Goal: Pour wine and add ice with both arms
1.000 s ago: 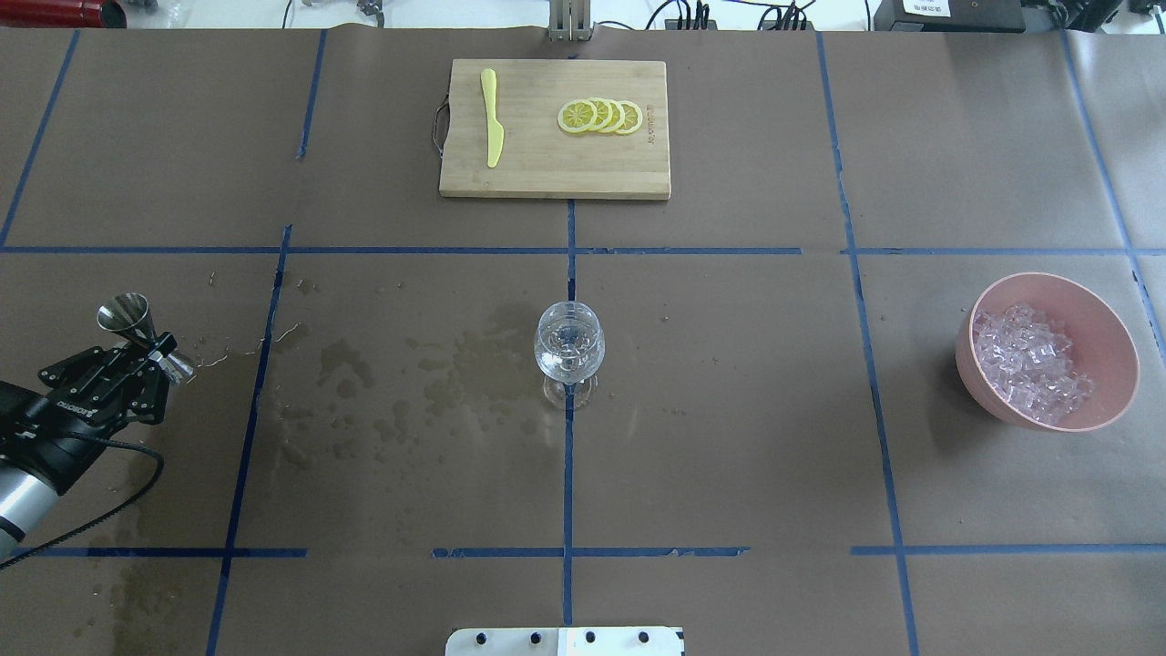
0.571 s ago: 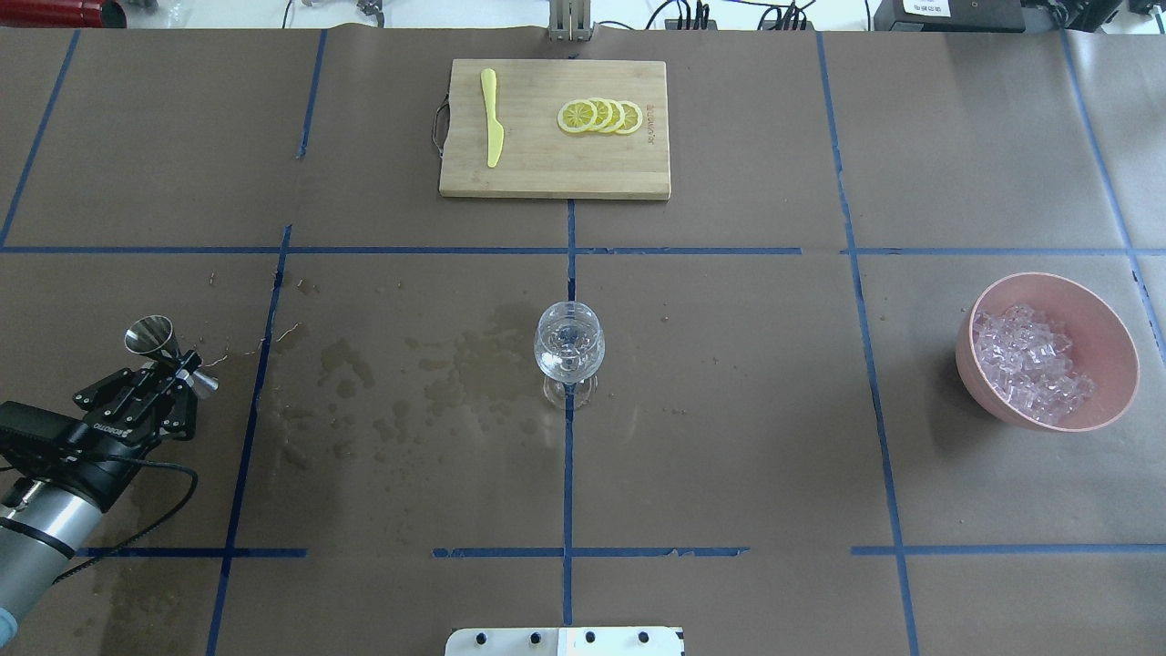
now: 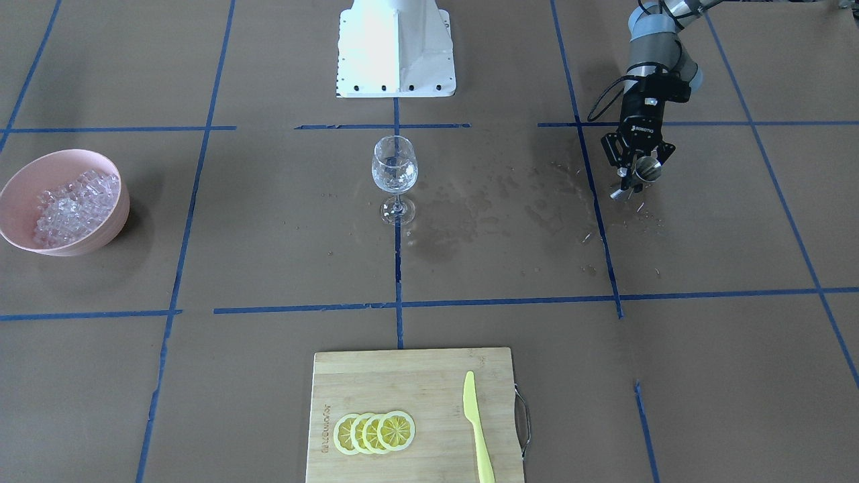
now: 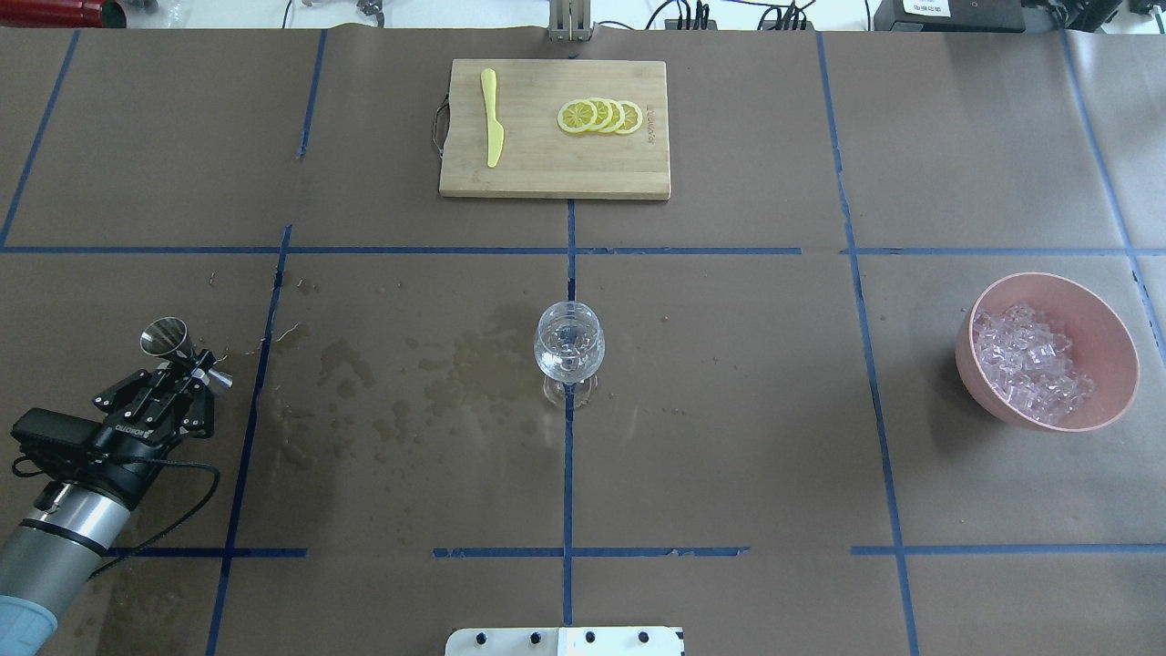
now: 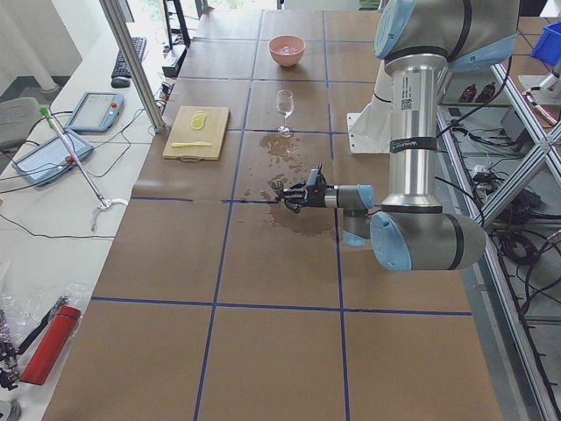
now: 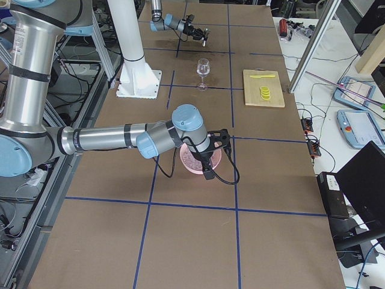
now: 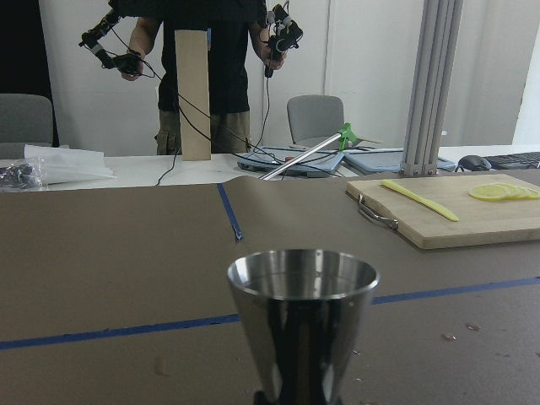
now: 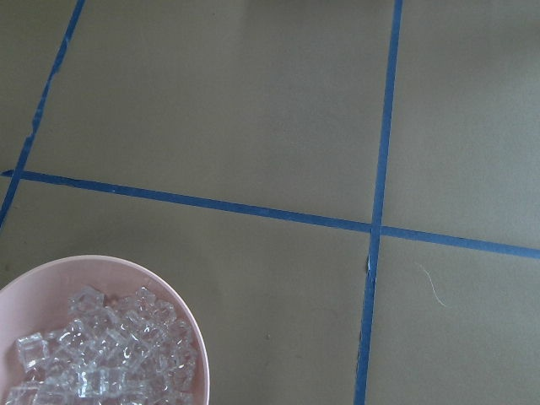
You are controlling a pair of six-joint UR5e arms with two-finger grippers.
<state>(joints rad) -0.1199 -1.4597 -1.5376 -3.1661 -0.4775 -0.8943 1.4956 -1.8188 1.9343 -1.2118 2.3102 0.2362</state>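
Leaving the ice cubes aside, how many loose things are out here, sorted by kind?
Wine glass: 1
Pink bowl: 1
Metal jigger: 1
Cutting board: 1
Yellow knife: 1
Lemon slices: 4
Total: 9

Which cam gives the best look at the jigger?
Left wrist: the jigger is close up, rim and cone sharp. Overhead and front-facing show it small, held in the left gripper. The side views show only a speck; the right wrist shows none of it.
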